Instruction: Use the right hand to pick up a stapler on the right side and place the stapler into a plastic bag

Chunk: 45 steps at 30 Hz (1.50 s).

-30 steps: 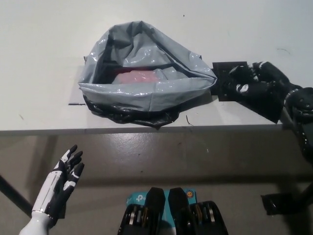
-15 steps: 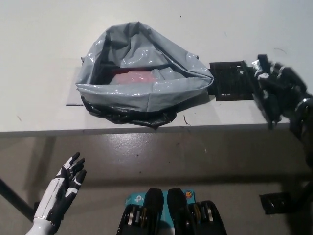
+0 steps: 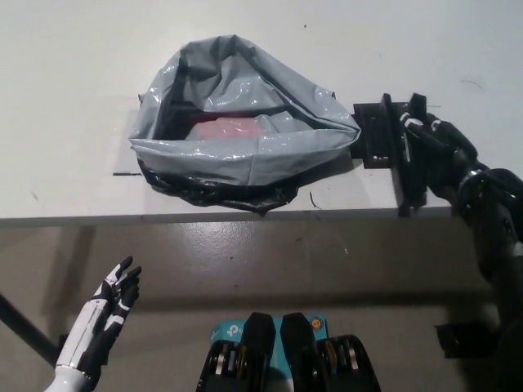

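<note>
Head view: nearest to us, at the lower left of the frame, we see the white left hand [image 3: 102, 322] resting below the worktop's edge over the grey floor [image 3: 327, 253], holding nothing, its fingers spread apart and pointing up the frame. Above it the front edge of the pale worktop [image 3: 65, 98] runs straight across the middle of the frame. On the worktop, left of centre and close to that edge, lies the grey plastic bag [image 3: 245, 159], its mouth gaping wide and its glossy rim crumpled. We can make out something pink [image 3: 229, 129] lying inside it. Just right of the bag's right-hand corner, at the middle right of the frame, the black stapler [image 3: 374, 131] is held up off the worktop outside the bag, clear of the plastic. The black right hand [image 3: 433, 155] holds the stapler from its right side, its arm coming up from the lower right corner. Black meets black there, but the hand is closed on the stapler.
</note>
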{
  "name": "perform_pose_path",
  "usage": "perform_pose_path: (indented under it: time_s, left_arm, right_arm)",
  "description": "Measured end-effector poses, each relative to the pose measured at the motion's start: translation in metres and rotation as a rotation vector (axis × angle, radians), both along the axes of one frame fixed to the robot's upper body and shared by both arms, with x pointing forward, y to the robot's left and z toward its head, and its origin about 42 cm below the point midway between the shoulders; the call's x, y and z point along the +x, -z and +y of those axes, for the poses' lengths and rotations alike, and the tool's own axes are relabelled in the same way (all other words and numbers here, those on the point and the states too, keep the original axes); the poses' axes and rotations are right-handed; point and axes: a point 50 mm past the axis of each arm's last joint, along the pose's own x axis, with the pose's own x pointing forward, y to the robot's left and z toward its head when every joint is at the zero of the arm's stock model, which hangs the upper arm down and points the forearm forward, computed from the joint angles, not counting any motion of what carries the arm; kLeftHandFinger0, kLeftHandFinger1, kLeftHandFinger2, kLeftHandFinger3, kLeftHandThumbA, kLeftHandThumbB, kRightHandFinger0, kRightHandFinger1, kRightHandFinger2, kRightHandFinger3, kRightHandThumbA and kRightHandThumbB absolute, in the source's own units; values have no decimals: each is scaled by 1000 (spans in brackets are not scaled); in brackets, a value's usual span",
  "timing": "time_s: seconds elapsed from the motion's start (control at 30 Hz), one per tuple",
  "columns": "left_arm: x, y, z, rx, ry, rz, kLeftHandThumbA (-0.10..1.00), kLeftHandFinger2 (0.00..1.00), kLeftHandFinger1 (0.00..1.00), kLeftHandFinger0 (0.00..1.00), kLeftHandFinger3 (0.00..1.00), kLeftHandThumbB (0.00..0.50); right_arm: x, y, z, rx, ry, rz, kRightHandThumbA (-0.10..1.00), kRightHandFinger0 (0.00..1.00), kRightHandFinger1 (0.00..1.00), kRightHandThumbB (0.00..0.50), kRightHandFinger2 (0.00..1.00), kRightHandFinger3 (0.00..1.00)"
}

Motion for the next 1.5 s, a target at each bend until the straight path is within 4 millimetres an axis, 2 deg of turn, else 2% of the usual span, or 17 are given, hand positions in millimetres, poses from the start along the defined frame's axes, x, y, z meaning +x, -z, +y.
perform_pose_path:
  time_s: [0.07,0.23,0.33,0.4,0.5,0.53,0.57,0.6,0.73,0.8,0.87,1.03,1.1,1.23,1.37,1.47,1.5]
  left_arm:
    - [0,0,0,1,0,0,887,1000,1000,1000,1000,11]
    - [2,-2,0,3,2,-5,893,1000,1000,1000,1000,15]
    - [3,-2,1,7,3,-7,906,1000,1000,1000,1000,3]
    - [3,-3,1,9,4,-10,907,1000,1000,1000,1000,7]
    - [4,-3,1,10,4,-11,909,1000,1000,1000,1000,10]
    - [4,-3,1,10,4,-11,907,1000,1000,1000,1000,4]
    - [4,-3,1,11,5,-10,907,1000,1000,1000,1000,3]
    - [4,-3,1,11,5,-10,909,1000,1000,1000,1000,10]
    - [3,-3,0,14,5,-9,914,1000,1000,1000,1000,13]
    - [3,-3,0,15,6,-8,922,1000,1000,1000,1000,19]
    - [3,-3,0,16,6,-8,928,1000,1000,1000,1000,6]
    - [3,-2,0,20,6,-7,910,1000,1000,1000,1000,8]
    - [3,-2,-1,20,5,-6,912,1000,1000,1000,1000,2]
    - [1,0,0,23,3,1,910,1000,1000,1000,1000,0]
    - [0,4,0,26,1,13,928,1000,1000,1000,1000,8]
    - [-2,5,0,31,2,18,931,1000,1000,1000,1000,10]
    - [-3,6,0,32,2,20,942,1000,1000,1000,1000,14]
  right_arm:
    - [1,-2,4,24,-5,2,778,0,236,212,535,684]
    - [13,-30,26,89,-47,-27,780,0,214,225,525,667]
    - [20,-49,33,116,-66,-54,787,0,200,185,513,673]
    - [25,-73,37,136,-83,-97,843,0,187,151,516,677]
    - [29,-106,44,159,-109,-171,877,0,193,157,510,652]
    - [29,-109,44,161,-111,-177,895,0,191,161,503,640]
    - [30,-126,48,172,-127,-212,899,0,191,161,501,637]
    - [30,-126,48,172,-127,-212,880,0,190,169,494,619]
    - [30,-161,60,181,-178,-272,842,0,187,149,495,647]
    - [30,-170,64,181,-192,-281,803,0,205,154,534,712]
    - [31,-175,68,180,-204,-285,797,0,236,147,565,704]
    - [39,-185,95,97,-271,-241,797,15,296,137,606,723]
    - [42,-184,105,51,-294,-212,766,5,299,164,618,715]
    - [47,-184,143,-80,-366,-136,743,0,263,220,596,673]
    - [45,-185,173,-193,-417,-102,801,0,293,250,609,676]
    - [41,-191,197,-293,-455,-120,744,0,266,294,570,612]
    - [40,-194,203,-316,-463,-132,724,0,237,335,532,537]
